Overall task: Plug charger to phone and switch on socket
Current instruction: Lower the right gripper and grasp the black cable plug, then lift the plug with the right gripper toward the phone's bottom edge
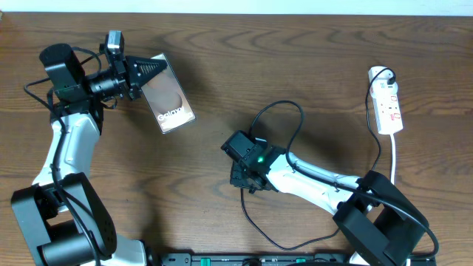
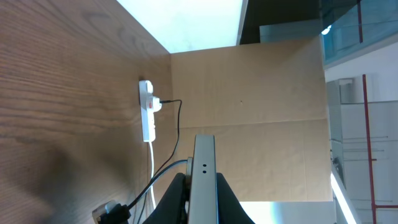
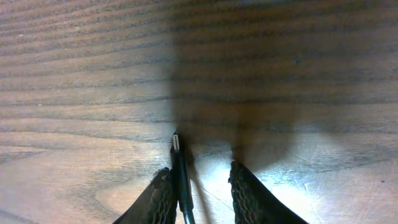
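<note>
The phone (image 1: 171, 96), its glossy face lettered "Galaxy", is held tilted at the far left with my left gripper (image 1: 151, 69) shut on its short end. In the left wrist view its thin edge (image 2: 204, 155) stands between both fingers. The charger (image 1: 295, 111), a thin black cable, loops across the middle of the table. Its plug tip (image 3: 180, 168) lies on the wood against the inner face of one finger of my right gripper (image 3: 200, 171). That gripper (image 1: 247, 181) points down at the table, open, with a clear gap to the other finger (image 3: 249, 193). The socket (image 1: 388, 103) lies at the far right.
A white plug (image 1: 384, 74) sits in the socket's far end, and its white cord (image 1: 394, 159) runs toward the front. The socket (image 2: 147, 109) also shows in the left wrist view before a cardboard wall (image 2: 249, 87). The right arm's base (image 1: 380, 218) stands at the front right.
</note>
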Action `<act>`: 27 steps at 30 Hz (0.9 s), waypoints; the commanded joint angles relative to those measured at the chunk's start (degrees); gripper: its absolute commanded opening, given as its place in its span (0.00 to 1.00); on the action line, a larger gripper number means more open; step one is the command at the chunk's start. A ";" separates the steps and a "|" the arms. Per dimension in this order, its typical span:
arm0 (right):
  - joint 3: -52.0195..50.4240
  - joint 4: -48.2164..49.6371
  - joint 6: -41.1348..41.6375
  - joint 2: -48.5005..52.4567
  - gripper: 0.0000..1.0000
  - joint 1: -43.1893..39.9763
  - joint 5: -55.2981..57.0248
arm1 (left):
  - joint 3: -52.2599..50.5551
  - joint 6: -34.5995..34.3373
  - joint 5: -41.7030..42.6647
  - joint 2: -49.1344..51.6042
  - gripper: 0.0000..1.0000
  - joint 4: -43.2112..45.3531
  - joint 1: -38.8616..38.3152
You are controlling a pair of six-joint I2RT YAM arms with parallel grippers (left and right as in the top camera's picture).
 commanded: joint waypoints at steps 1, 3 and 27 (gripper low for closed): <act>-0.37 -0.39 -0.42 2.14 0.23 -0.15 -0.79 | -0.15 -0.04 1.16 -1.07 0.07 0.50 0.09; -0.37 -0.42 -0.39 2.14 0.16 -0.17 -0.81 | -0.15 -0.04 1.16 -1.07 0.08 0.48 0.09; -0.26 22.69 -20.15 2.12 0.01 -7.98 -58.05 | -0.15 -0.07 -0.76 -1.07 0.08 0.55 1.95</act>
